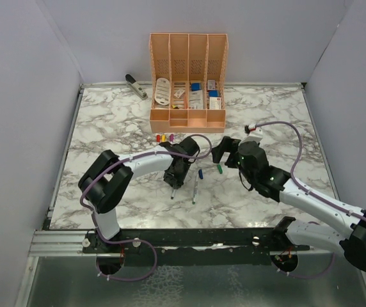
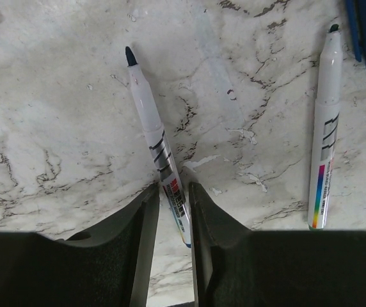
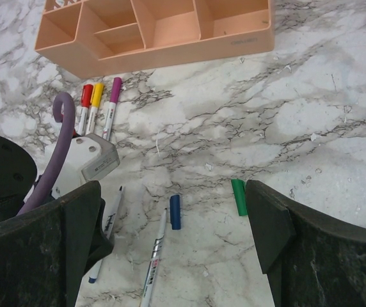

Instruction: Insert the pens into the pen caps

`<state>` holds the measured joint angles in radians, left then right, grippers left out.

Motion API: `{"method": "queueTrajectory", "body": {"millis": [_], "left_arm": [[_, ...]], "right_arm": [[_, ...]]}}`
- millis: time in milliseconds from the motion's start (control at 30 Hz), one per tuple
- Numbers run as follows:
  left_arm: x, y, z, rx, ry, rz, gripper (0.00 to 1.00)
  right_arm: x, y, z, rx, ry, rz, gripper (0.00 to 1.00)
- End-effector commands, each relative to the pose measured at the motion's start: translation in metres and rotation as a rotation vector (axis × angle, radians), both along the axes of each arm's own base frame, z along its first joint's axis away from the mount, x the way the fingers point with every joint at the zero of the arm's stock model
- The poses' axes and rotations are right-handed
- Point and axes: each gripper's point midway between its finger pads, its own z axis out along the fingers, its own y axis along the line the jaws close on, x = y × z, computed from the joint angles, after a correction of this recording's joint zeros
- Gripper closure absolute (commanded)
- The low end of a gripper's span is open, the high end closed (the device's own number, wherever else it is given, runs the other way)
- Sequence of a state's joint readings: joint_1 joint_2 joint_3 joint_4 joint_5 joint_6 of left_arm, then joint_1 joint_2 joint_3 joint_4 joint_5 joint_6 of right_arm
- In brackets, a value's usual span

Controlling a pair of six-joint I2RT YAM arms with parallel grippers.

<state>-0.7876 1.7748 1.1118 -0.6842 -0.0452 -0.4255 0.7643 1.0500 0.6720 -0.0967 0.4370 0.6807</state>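
Left wrist view: my left claw [image 2: 174, 187] sits narrow astride the near end of a dark-tipped pen [image 2: 146, 109] on the marble [image 2: 247, 96]; pinched or not, I cannot tell. My right claw [image 3: 172, 184] gapes wide.

Lettering is scarce here, and none of it reads. In the left wrist view, the left pen [image 2: 160, 150] shows a slanted black logo mid-barrel, then a red block with tiny pale print below it, too small to make out. The right pen [image 2: 324, 137] carries the same black logo, a rainbow stripe and a thin line of print alongside, also illegible. On the peach organizer [image 3: 234, 39], a faint embossed mark sits on the front wall, unreadable.
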Motion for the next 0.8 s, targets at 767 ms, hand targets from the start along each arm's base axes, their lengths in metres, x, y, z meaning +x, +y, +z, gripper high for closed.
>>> {"method": "queueTrajectory", "body": {"millis": [767], "left_arm": [[0.004, 0.003, -0.065, 0.061, 0.077, 0.015, 0.85]], "right_arm": [[-0.003, -0.016, 0.004, -0.002, -0.016, -0.053, 0.07]]}}
